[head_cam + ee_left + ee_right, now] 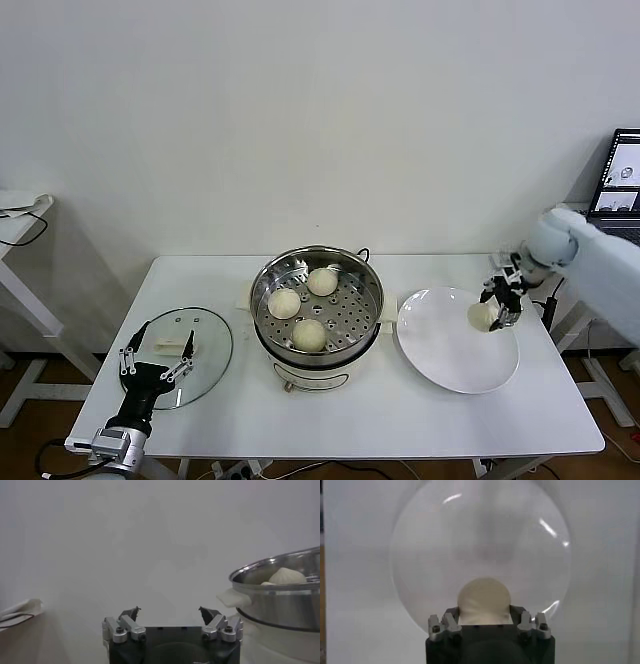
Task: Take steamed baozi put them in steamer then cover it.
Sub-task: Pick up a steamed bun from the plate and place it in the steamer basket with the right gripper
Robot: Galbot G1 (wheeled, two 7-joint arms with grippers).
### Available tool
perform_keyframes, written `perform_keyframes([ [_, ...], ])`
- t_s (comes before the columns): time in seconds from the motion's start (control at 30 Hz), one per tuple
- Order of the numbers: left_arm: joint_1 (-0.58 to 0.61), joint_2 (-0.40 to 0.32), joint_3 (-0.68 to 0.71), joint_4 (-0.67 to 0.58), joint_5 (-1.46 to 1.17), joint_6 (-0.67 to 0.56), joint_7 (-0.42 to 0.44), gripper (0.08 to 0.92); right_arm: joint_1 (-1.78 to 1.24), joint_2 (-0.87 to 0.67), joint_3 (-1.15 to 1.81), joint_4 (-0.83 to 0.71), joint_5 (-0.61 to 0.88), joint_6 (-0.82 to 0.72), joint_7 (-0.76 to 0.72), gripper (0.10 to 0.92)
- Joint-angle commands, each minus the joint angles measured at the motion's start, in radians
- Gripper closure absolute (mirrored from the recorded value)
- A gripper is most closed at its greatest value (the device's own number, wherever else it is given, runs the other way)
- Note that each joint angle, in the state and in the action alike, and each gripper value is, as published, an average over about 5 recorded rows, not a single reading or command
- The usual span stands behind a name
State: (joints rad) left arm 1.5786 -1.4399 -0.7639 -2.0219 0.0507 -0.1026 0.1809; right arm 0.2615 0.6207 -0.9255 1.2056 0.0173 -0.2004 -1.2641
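Observation:
Three cream-white baozi (321, 281) (284, 302) (309, 335) lie on the perforated tray of the steel steamer (380, 300) at the table's middle. A further baozi (482, 317) is over the right part of the white plate (450, 360). My right gripper (498, 305) is shut on it, and its fingers press both sides of the bun (483, 597) in the right wrist view. Whether the bun rests on the plate (480, 535) or hangs just above it I cannot tell. My left gripper (157, 358) stands open at the table's left front, over the near edge of the glass lid (205, 345). From the left gripper (170, 612) the steamer (280, 592) shows to one side.
A laptop (622, 185) stands on a stand beyond the table's right edge. A small side table with a cable (15, 215) is off to the left. The white table's front edge (350, 445) runs close below the steamer and plate.

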Motion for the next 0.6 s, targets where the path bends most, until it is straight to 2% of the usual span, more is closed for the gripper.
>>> perform_keyframes([
  [0.03,0.001,-0.001,0.001,-0.011,0.0,-0.004,-0.001,0.177,0.529,-0.059,-0.464,0.316,0.403,-0.181,0.04,0.351],
  [0.3,-0.002,-0.002,-0.001,-0.023,-0.001,-0.009,-0.002,0.177,0.697,0.058,-0.586,0.412,0.605,-0.285,0.106,0.347],
  [0.6,-0.009,-0.004,-0.018,-0.022,-0.008,-0.007,-0.002,0.177,0.595,0.322,-0.533,0.325,0.695,-0.349,0.183,0.355],
])
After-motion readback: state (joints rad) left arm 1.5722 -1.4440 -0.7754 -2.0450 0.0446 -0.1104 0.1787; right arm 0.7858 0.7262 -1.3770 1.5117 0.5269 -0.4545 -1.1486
